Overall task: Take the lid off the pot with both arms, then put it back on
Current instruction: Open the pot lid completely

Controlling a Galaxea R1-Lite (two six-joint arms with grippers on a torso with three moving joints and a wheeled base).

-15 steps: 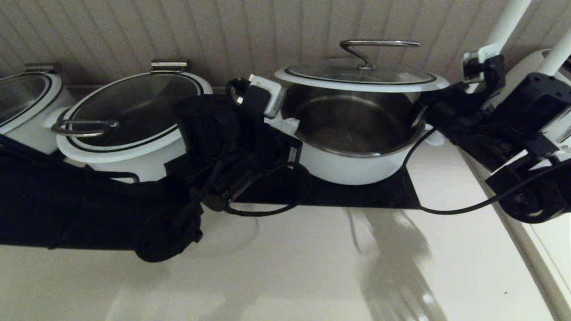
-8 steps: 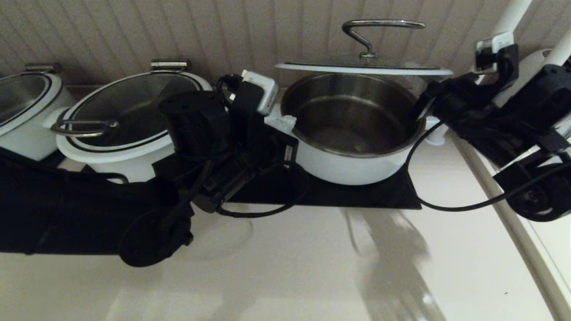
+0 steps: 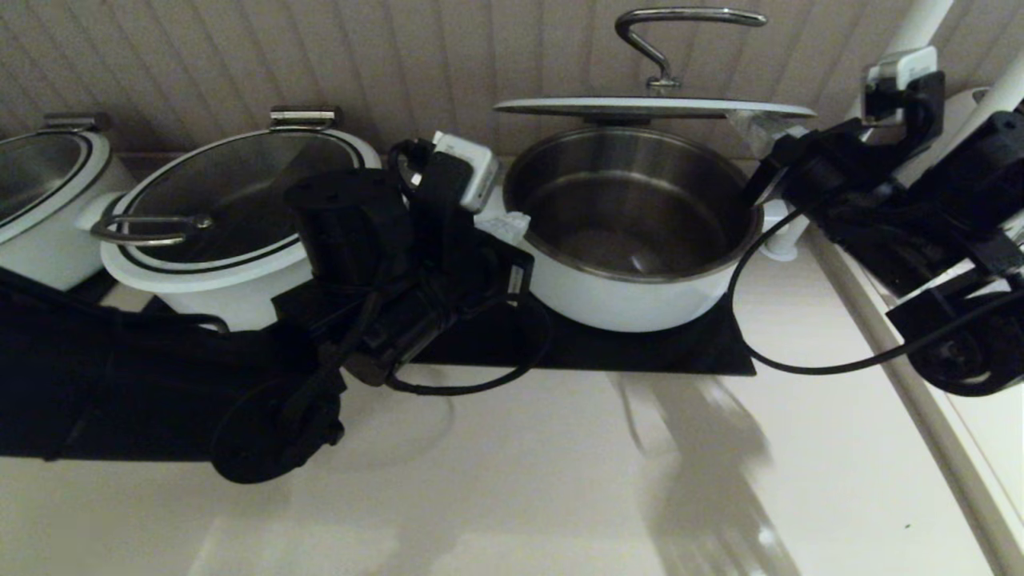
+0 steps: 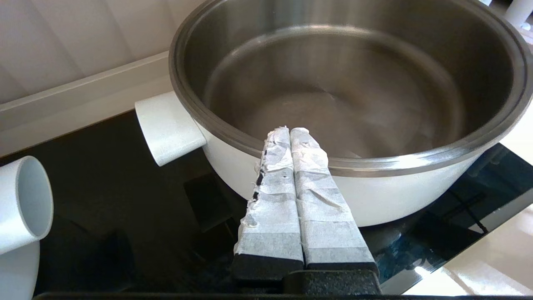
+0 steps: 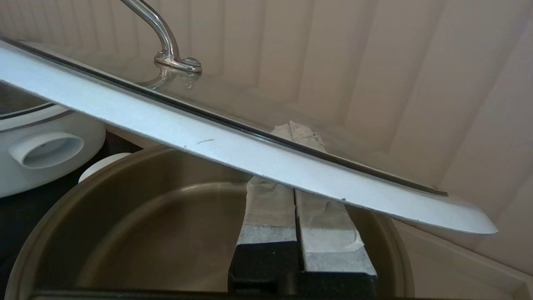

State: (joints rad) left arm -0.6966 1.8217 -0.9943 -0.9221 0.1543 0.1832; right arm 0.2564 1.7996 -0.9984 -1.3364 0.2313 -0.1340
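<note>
The pot [image 3: 632, 296] stands open on the black cooktop, its steel bowl bare. The lid [image 3: 652, 106] is tilted up steeply, its back edge at the pot's rear, with its steel bar handle [image 3: 680, 32] on top. My right gripper [image 3: 756, 128] is shut, its taped fingertips tucked under the lid's right rim. In the right wrist view the lid's white rim [image 5: 208, 141] rests across the shut gripper [image 5: 296, 131], above the pot [image 5: 145, 216]. My left gripper [image 3: 512, 220] is shut and empty at the pot's left rim, below the lid. In the left wrist view it [image 4: 290, 132] overlaps the pot's rim [image 4: 416, 196].
A second white pot with a loop-handled lid [image 3: 232, 208] stands just left of my left arm, and a third [image 3: 40, 184] is at the far left. The black cooktop [image 3: 624, 352] lies under the pots. A panelled wall runs close behind. White posts [image 3: 912, 32] rise at the right.
The lid, already part open, has tilted further up about its back edge, with my right gripper rising under it. My left gripper stayed low by the pot's left rim.
</note>
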